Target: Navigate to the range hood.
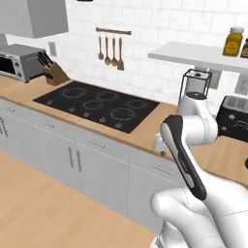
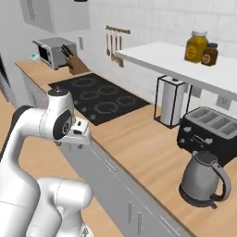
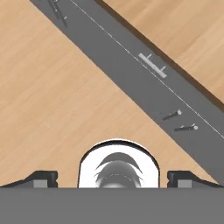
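One small black range hood [image 1: 85, 0] tip at top edge — tool [image 3: 112, 178] fingers apart, empty.

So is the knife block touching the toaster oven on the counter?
Cannot tell. In the left base view the knife block stands right beside the toaster oven, and its knife handles overlap the oven's side, so neither a gap nor a contact shows plainly; the right base view is no clearer.

Our arm [image 1: 186, 160] is folded up tight over our base, elbow high and the wrist tucked beside the counter's front edge [image 2: 120, 159]. Our gripper [image 3: 112, 178] points straight down at the floor, fingertips [image 3: 43, 177] set wide apart, nothing between them.
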Available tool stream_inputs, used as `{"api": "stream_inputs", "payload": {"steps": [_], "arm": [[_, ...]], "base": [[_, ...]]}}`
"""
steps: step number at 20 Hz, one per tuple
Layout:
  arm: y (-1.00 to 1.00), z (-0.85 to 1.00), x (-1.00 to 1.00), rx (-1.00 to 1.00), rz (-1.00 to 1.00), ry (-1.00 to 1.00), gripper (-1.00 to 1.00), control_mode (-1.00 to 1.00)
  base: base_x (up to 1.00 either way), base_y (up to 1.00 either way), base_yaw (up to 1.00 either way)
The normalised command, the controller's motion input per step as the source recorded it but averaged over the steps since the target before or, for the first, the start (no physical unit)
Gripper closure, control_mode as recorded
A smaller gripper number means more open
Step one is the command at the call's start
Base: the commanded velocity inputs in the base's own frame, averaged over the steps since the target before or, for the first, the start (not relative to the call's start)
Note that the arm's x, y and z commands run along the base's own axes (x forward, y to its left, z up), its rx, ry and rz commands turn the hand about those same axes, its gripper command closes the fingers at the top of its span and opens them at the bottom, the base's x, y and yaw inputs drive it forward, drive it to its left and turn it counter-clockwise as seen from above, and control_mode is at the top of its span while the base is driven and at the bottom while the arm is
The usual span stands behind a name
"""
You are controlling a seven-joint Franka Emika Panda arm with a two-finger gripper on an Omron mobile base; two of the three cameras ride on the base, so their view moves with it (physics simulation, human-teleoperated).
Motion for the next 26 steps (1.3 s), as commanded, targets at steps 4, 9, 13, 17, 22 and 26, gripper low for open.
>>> {"api": "stream_inputs", "payload": {"steps": [4, 9, 13, 17, 22, 26], "arm": [[0.0, 0.0, 0.0, 0.0, 0.0, 0.0, -1.0, 1.0], [0.0, 0.0, 0.0, 0.0, 0.0, 0.0, -1.0, 1.0], [0.0, 0.0, 0.0, 0.0, 0.0, 0.0, -1.0, 1.0], [0.0, 0.0, 0.0, 0.0, 0.0, 0.0, -1.0, 1.0], [0.0, 0.0, 0.0, 0.0, 0.0, 0.0, -1.0, 1.0], [0.0, 0.0, 0.0, 0.0, 0.0, 0.0, -1.0, 1.0]], "base": [[0.71, 1.0, -0.36], [0.74, 1.0, -0.36], [0.64, 1.0, -0.37], [0.63, 1.0, -0.36], [0.59, 0.84, -0.34], [0.46, 0.49, -0.32]]}}
